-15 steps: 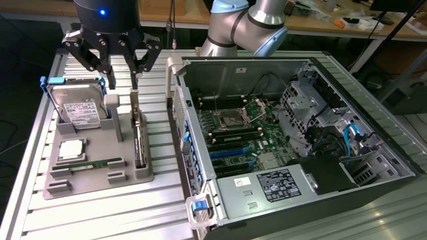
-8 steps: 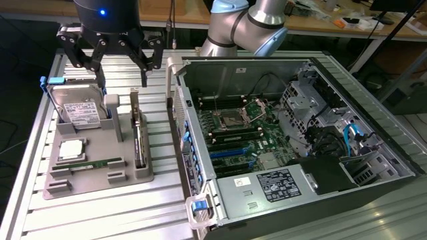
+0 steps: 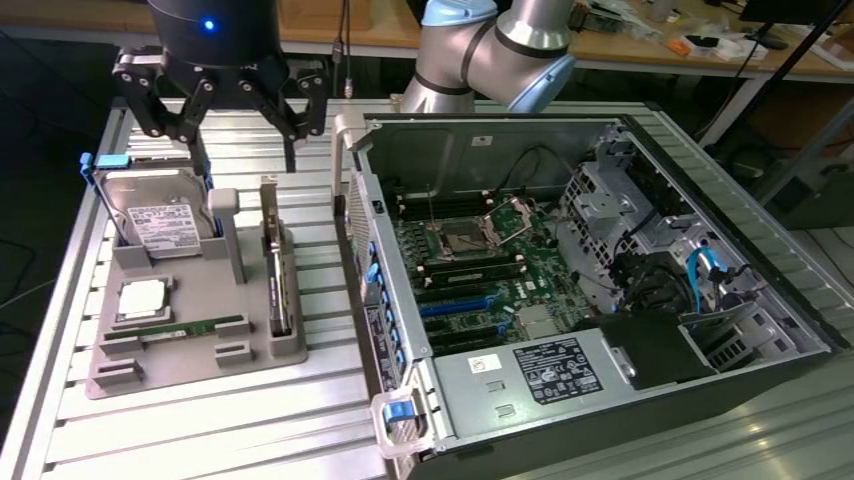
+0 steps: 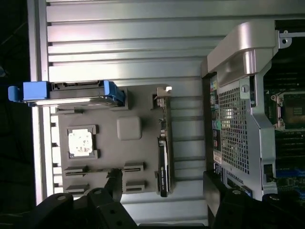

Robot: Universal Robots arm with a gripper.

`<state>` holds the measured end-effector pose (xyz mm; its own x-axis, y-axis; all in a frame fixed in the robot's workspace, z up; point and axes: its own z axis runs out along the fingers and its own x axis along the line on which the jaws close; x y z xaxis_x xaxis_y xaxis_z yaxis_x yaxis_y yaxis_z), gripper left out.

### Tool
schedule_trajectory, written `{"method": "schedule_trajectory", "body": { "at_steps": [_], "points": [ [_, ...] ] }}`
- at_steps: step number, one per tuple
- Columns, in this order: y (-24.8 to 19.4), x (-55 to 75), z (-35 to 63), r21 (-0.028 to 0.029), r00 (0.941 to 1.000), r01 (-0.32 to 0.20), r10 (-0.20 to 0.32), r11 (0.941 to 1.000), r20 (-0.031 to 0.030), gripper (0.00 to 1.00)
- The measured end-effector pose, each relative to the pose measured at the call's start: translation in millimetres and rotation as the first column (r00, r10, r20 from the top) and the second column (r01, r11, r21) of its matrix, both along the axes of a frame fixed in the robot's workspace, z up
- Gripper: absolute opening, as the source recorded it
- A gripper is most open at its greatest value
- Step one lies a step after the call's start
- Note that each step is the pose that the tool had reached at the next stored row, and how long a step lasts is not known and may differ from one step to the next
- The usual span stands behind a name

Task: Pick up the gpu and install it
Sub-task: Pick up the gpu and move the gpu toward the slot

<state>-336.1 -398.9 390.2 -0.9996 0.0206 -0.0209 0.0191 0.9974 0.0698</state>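
Note:
The gpu [image 3: 278,272] is a thin dark card standing on edge in a slot of the grey holder [image 3: 200,350], its silver bracket at the far end. In the wrist view the gpu [image 4: 163,143] runs along the holder's edge nearest the computer case. My gripper [image 3: 240,135] hangs above the far end of the holder, open, with nothing between its fingers. My gripper [image 4: 164,191] has its dark fingertips [image 4: 114,183] spread either side of the card's line, well above it.
The holder also carries a silver hard drive [image 3: 160,222] in a blue caddy, a processor chip [image 3: 144,298] and a green memory stick [image 3: 187,328]. The open computer case [image 3: 587,290] lies at the exterior view's right, its motherboard [image 3: 487,275] exposed. Everything rests on a slatted aluminium table [image 3: 214,440].

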Motion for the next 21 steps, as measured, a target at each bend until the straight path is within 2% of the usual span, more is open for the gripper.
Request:
{"method": "schedule_trajectory", "body": {
  "at_steps": [7,10,11,12,13,14,15,21],
  "points": [
    [0.0,0.5,0.1,0.0000,0.9971,-0.076,0.076,0.9971,-0.0016,0.78],
    [0.1,0.5,0.0,-0.0006,0.9970,-0.077,0.077,0.9970,-0.0018,0.78],
    [0.4,0.5,0.0,-0.0067,0.9970,-0.077,0.077,0.9970,-0.0023,0.78],
    [1.1,0.5,0.1,-0.0218,0.9970,-0.077,0.077,0.9968,-0.0033,0.78],
    [2.0,0.4,0.1,-0.0398,0.9970,-0.077,0.077,0.9962,-0.0048,0.78],
    [2.4,0.5,0.0,-0.0519,0.9970,-0.077,0.077,0.9957,-0.0056,0.78],
    [2.6,0.5,0.0,-0.0607,0.9970,-0.077,0.077,0.9952,-0.0062,0.78],
    [2.6,0.5,-1.7,-0.0610,0.9970,-0.077,0.077,0.9952,-0.0063,0.78]
  ]
}}
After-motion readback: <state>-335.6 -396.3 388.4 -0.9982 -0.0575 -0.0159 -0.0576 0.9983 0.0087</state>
